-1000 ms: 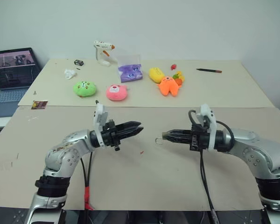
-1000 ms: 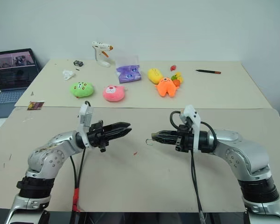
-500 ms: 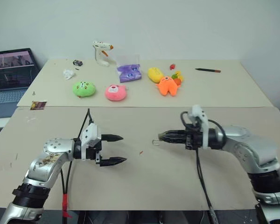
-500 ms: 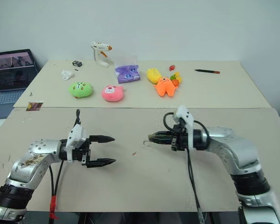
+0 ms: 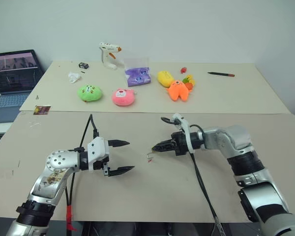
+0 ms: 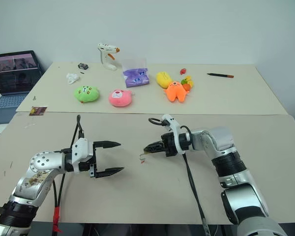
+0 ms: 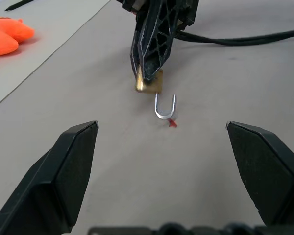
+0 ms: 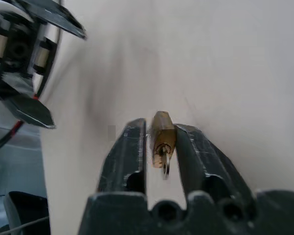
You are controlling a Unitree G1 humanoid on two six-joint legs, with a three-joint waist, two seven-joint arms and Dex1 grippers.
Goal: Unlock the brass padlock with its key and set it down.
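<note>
- Brass padlock point(image 7: 149, 82) between the fingers of the right gripper point(image 5: 158, 146), shackle down, just above the table point(image 5: 196, 196) beside a tiny red speck point(image 7: 172, 123)
- Left gripper point(image 5: 123, 156) spread wide and empty, well apart from padlock
- Best lowered gently until shackle rests flat, then fingers parted fully before lifting away

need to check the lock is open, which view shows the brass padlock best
Left wrist view: brass padlock at the right tool, shackle hanging free. Right wrist view shows its body and key between the fingers; the eye views show a tiny shackle.
</note>
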